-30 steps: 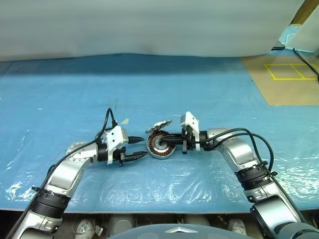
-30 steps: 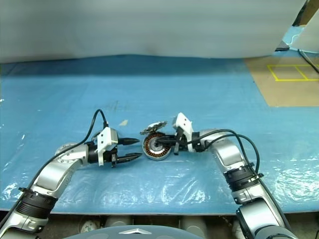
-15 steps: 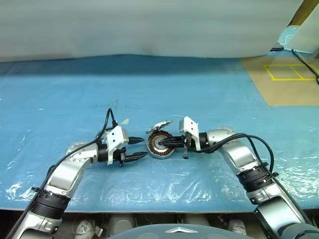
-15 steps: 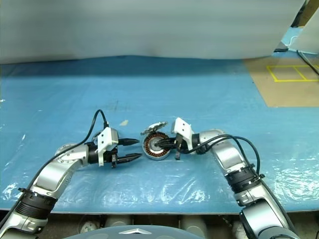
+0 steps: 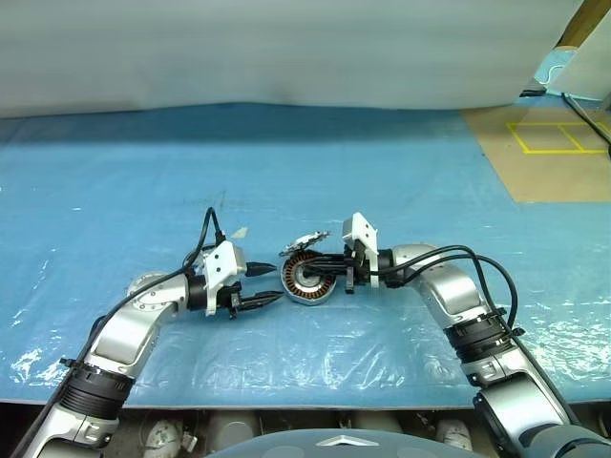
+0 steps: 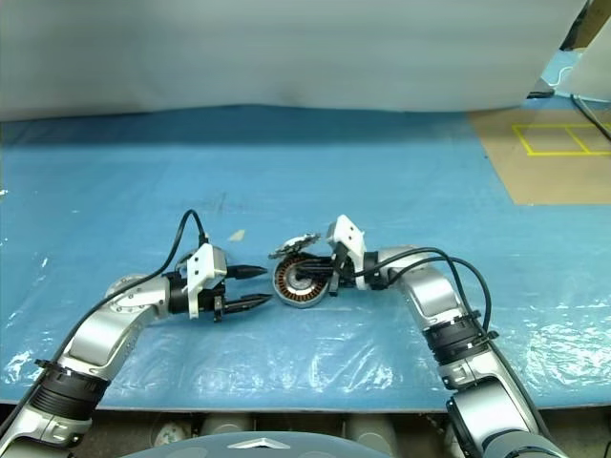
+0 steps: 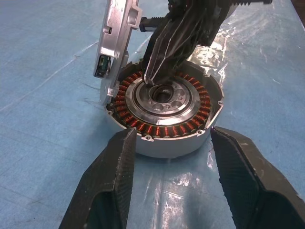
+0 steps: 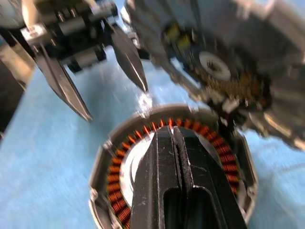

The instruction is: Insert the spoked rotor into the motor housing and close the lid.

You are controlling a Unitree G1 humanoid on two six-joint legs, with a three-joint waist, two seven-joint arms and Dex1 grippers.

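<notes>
The motor housing, a shallow silver can with copper windings, rests on the blue sheet between my grippers. Inside its winding ring sits a grey round part with a central hub, the spoked rotor. The lid stands on edge against the housing's far rim, also visible as the lid. My right gripper is shut, its tips resting over the rotor's hub. My left gripper is open just left of the housing, with one finger to each side of the near wall and touching nothing.
The blue plastic sheet covers the table, whose front edge runs below my arms. A white backdrop closes the far side. Brown floor with yellow tape squares lies at the back right.
</notes>
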